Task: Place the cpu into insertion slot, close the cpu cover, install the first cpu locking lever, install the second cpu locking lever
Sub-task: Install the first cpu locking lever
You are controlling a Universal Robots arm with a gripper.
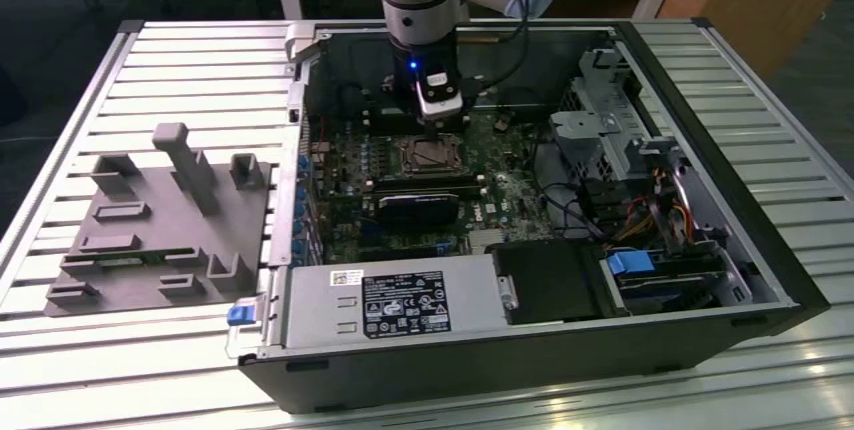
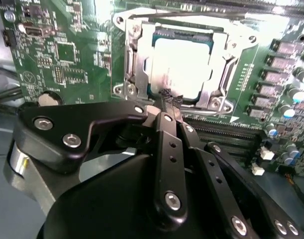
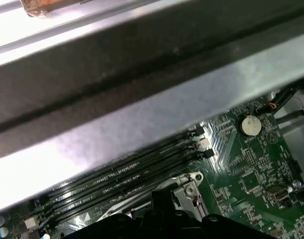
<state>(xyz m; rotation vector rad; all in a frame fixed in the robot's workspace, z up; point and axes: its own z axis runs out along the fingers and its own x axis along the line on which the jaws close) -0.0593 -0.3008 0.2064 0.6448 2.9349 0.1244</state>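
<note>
So the cpu point(image 2: 184, 62), flat square with a pale metal top, sits in the slot point(image 2: 142, 64), and the thin silver cover point(image 2: 214, 59) frames it. The black claw point(image 2: 171, 99) has its ribbed fingertips point(image 2: 166, 95) pinched together, empty, just at the socket's edge. Green motherboard point(image 2: 67, 50) all around, long black memory slots point(image 3: 127, 174) alongside.
</note>
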